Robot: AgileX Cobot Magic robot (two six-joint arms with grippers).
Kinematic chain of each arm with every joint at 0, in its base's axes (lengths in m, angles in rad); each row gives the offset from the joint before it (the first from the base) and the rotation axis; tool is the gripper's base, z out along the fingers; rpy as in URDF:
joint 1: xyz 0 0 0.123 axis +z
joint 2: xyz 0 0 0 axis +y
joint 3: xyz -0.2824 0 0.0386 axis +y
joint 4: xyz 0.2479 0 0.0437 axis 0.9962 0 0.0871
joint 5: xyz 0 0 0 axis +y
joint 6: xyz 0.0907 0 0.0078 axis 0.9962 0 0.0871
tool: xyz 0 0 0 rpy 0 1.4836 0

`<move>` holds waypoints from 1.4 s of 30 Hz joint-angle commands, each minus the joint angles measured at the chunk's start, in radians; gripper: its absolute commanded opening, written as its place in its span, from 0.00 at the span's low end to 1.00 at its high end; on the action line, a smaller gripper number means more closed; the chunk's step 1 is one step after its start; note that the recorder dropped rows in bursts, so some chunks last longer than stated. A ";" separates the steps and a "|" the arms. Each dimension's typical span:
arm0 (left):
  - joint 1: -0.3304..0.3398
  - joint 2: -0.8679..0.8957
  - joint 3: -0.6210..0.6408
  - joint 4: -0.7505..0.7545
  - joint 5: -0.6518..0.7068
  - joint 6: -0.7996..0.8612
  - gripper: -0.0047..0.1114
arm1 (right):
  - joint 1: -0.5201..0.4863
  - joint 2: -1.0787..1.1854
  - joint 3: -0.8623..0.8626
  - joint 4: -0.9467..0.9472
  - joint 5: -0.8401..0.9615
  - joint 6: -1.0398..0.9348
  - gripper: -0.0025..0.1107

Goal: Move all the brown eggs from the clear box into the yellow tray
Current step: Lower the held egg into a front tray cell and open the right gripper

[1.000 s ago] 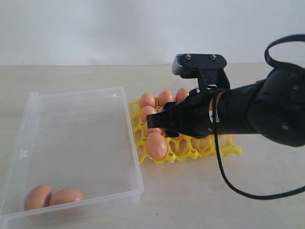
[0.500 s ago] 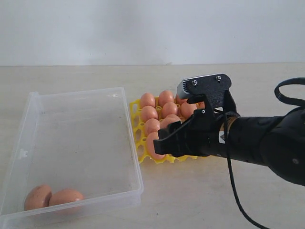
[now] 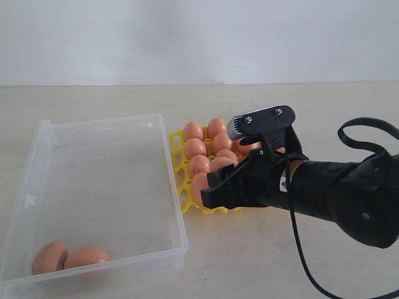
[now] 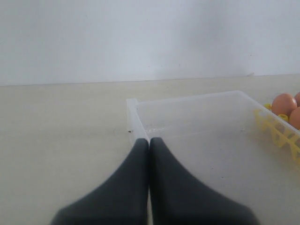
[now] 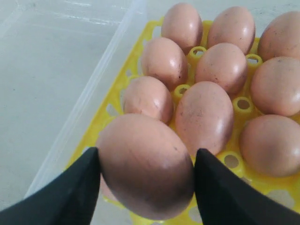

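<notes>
Pale worktop (image 3: 262,268) under plain white wall (image 3: 187,37), nothing else about. Yellow tray (image 3: 177,144) mid-scene, mostly filled w/ brown eggs (image 3: 194,130) in rows. Clear box (image 3: 100,122) just beside tray, one long side nearly touching it. Last two eggs (image 3: 86,255) in box, touching each other, in corner farthest from tray. Right end effector (image 3: 209,189) low over tray's box-side edge, fingers (image 5: 70,197) clamped on either flank of held egg (image 5: 145,168): pinching, not spread free. Held egg much bigger in wrist view than seated ones, so prob clear above lattice, not yet in a cup. Long axis hard to read, maybe along fingers rather than across. Sliver of pink under it: cup directly below prob taken. Free cup then likely toward tray's side away from box; cannot confirm, hidden by arm. Left end effector (image 4: 149,154) pressed together, empty, on far side of box from tray, well apart from tray. Right arm far nearer for drop. Judgement: short shift to an open cup, lower, then release.
</notes>
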 commanded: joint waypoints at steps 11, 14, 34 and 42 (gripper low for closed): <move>-0.004 -0.003 -0.003 -0.005 -0.001 0.001 0.00 | -0.008 0.000 0.006 0.044 0.012 -0.022 0.02; -0.004 -0.003 -0.003 -0.005 -0.001 0.001 0.00 | -0.008 0.000 0.017 0.047 0.005 -0.022 0.02; -0.004 -0.003 -0.003 -0.005 -0.001 0.001 0.00 | -0.008 0.000 0.041 0.080 -0.093 -0.048 0.02; -0.004 -0.003 -0.003 -0.005 -0.001 0.001 0.00 | -0.008 0.000 0.041 0.110 -0.074 -0.048 0.14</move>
